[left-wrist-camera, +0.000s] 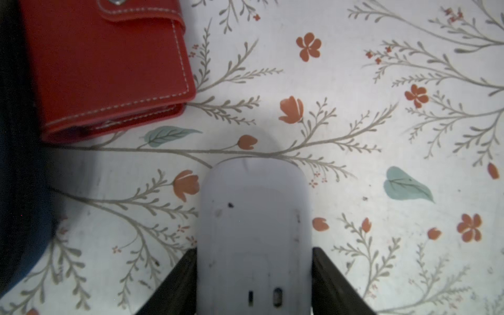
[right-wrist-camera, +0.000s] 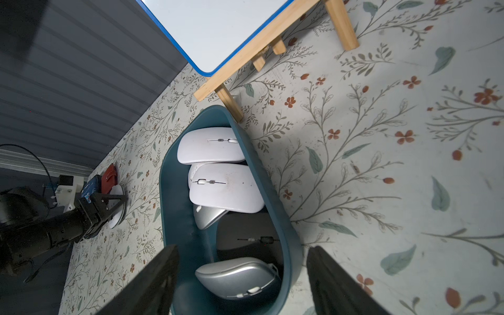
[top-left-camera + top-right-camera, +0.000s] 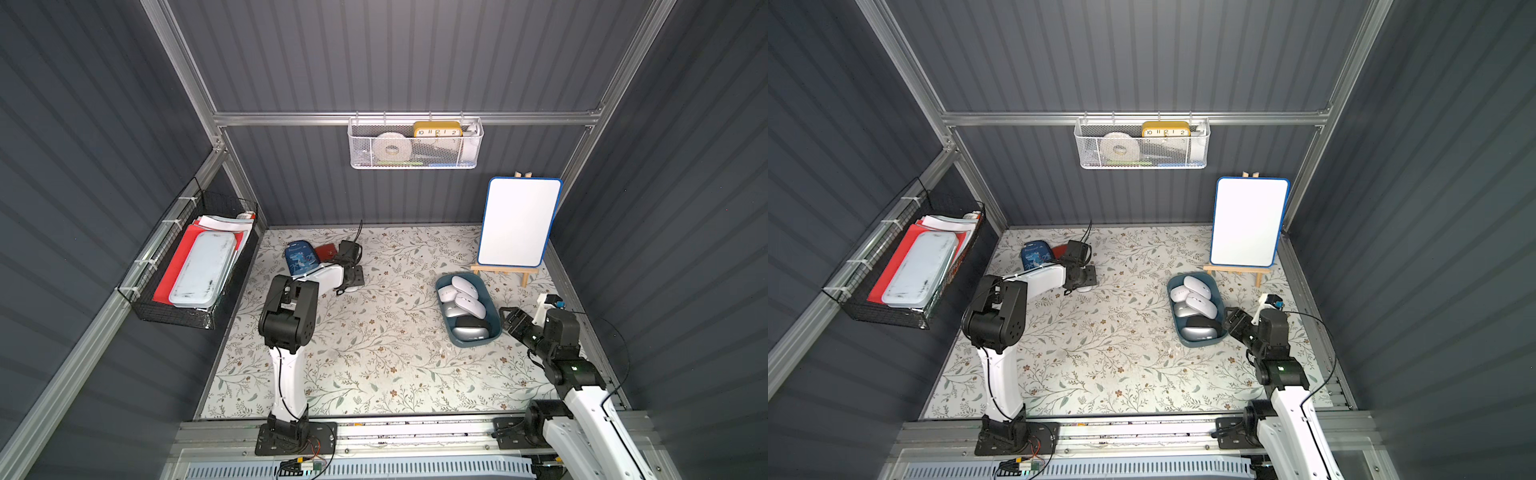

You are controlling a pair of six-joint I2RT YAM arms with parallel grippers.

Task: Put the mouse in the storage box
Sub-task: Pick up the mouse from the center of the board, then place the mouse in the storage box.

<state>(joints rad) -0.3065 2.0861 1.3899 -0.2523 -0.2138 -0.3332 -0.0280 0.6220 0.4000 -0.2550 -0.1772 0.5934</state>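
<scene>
**Lift Straight, Then Carry Across**

Grips the white mouse (image 1: 253,218) in the left pincer (image 1: 253,272), seemingly not yet lifted off the bench (image 1: 354,152), near the red wallet (image 1: 109,68) and well apart from the storage box (image 3: 471,344). Holds the right pincer (image 2: 241,251) wide at the box's near end. Lift straight up, clear the wall, release low among the mice (image 2: 226,188) inside.

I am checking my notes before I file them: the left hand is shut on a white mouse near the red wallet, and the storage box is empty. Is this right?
Not fully. The storage box is not empty: the right wrist view shows several mice in it. The rest stands: the left hand is shut on a white mouse near the red wallet.
</scene>
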